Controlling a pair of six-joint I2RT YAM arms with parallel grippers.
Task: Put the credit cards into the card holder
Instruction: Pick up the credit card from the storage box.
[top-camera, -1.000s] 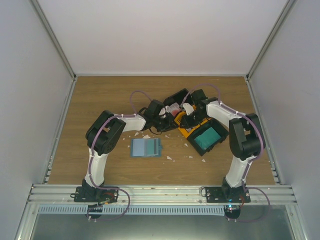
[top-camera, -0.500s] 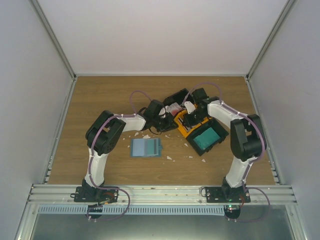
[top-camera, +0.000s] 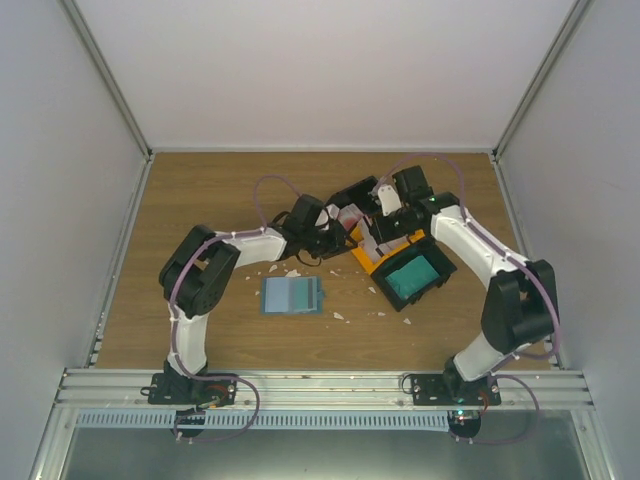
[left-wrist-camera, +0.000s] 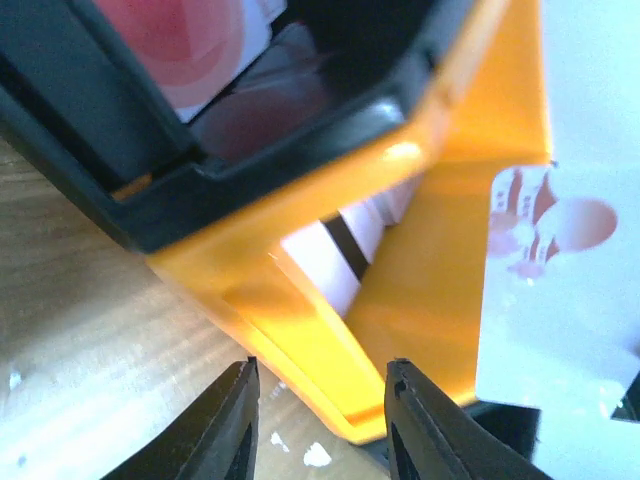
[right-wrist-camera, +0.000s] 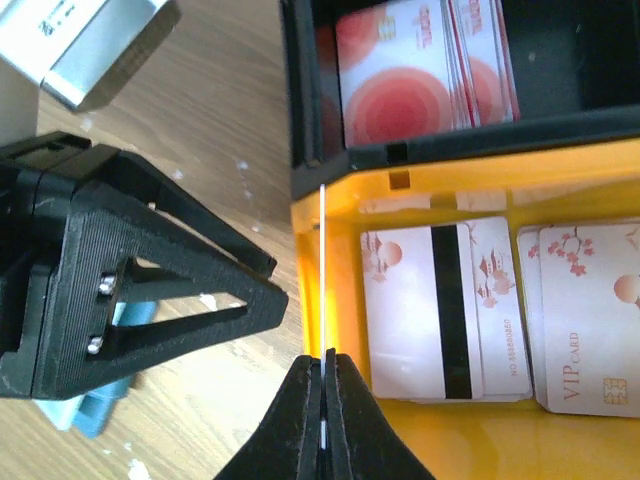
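Observation:
The card holder (top-camera: 291, 296), flat and teal-blue, lies open on the wood in front of the left arm. Credit cards sit in a yellow tray (right-wrist-camera: 330, 250): a white stack with a dark stripe (right-wrist-camera: 440, 310) and a VIP card (right-wrist-camera: 585, 330). Red cards (right-wrist-camera: 400, 70) fill part of the black compartment behind. My right gripper (right-wrist-camera: 323, 362) is shut on one white card (right-wrist-camera: 323, 270), seen edge-on above the tray's left wall. That card also shows in the left wrist view (left-wrist-camera: 555, 290). My left gripper (left-wrist-camera: 320, 405) is open, its fingers straddling the tray's near corner (left-wrist-camera: 330, 370).
A black box holding a thick green-teal block (top-camera: 413, 272) adjoins the yellow tray on the right. White scraps (top-camera: 340, 316) lie scattered on the wood around the card holder. The two grippers are close together over the tray.
The right gripper closed on a white card and rose toward the back with it, the right arm stretching out. The left gripper's jaws spread wider at the tray corner.

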